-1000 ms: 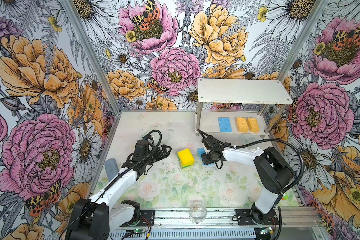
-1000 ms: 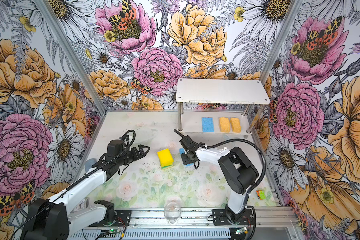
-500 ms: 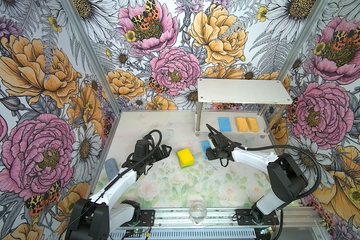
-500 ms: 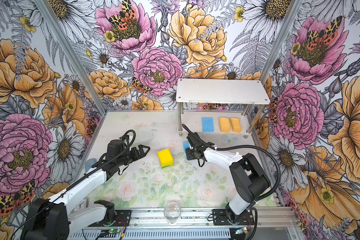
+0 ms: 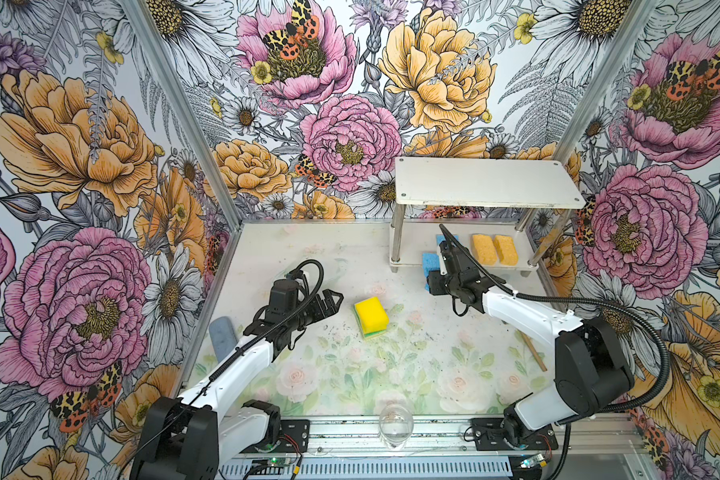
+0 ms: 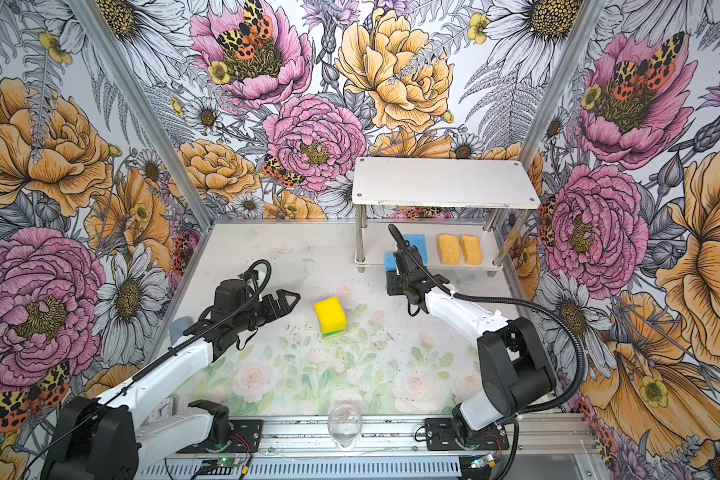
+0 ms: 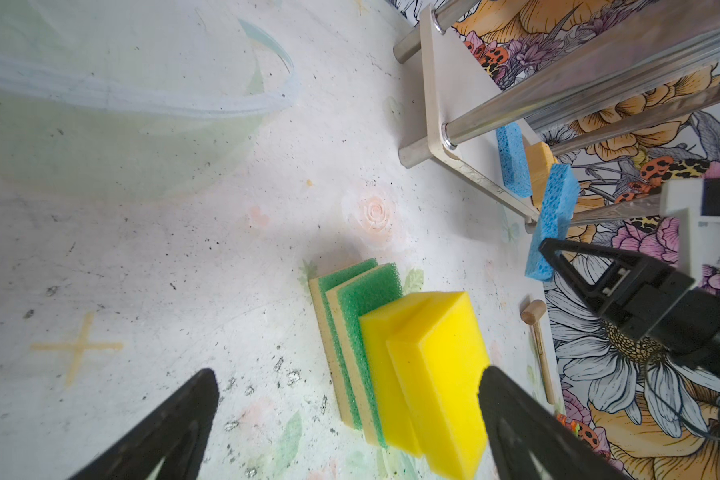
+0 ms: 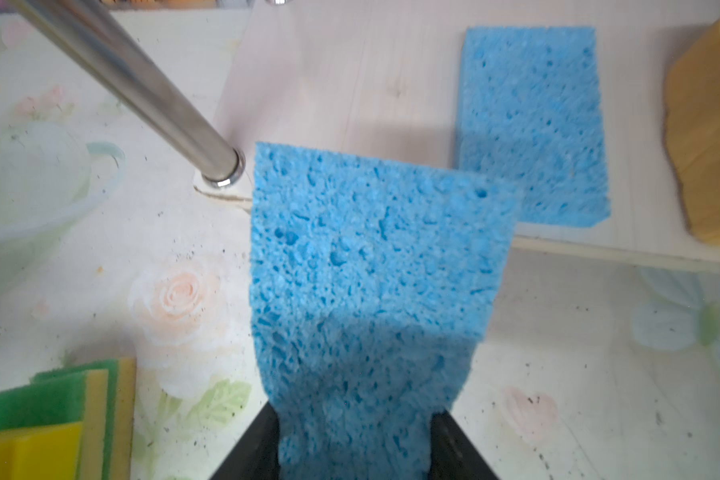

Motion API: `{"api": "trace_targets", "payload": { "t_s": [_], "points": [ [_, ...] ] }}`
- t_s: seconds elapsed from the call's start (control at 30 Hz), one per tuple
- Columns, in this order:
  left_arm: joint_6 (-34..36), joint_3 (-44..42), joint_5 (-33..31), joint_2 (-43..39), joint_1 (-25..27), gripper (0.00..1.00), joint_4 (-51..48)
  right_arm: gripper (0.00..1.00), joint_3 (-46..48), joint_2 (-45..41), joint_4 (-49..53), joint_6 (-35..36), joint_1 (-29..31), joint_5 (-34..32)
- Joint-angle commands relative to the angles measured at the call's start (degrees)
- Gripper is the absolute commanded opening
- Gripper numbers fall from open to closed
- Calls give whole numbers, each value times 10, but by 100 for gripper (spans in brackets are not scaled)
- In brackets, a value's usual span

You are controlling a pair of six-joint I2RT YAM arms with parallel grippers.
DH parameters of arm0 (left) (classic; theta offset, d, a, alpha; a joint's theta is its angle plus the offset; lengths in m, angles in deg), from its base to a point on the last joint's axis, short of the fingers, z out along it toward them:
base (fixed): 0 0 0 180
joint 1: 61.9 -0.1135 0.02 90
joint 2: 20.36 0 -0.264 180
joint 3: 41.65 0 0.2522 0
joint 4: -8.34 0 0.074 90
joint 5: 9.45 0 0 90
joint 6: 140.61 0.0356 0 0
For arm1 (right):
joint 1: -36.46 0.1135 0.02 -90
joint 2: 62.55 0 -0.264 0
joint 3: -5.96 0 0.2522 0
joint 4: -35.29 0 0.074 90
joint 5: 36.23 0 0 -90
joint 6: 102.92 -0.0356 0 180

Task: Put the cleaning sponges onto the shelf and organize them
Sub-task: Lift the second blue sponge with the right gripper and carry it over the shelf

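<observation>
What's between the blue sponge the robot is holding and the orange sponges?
The other blue sponge, lying flat on the shelf, lower board; the right wrist view shows it.

The whole table point(image 5: 308, 249) is seen from high above its front edge in both top views, shelf point(image 5: 487, 183) at 1 o'clock. A sponge stack point(image 7: 433, 365) is viewed closely from the left wrist, a blue sponge point(image 8: 371, 270) closer from the right; the shelf is shared throughout.

Shelf point(image 6: 441, 180) holds 3 sponges point(image 6: 449, 249).
</observation>
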Motion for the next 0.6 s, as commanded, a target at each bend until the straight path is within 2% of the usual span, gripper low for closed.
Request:
{"api": "trace_targets", "payload": {
  "t_s": [0.0, 0.57],
  "points": [
    [3, -3, 10, -12, -6, 99, 6, 53, -42, 15, -52, -6, -8, -22],
    [2, -5, 9, -19, -7, 99, 1, 53, -169, 180, -122, -28, -12, -50]
  ]
}}
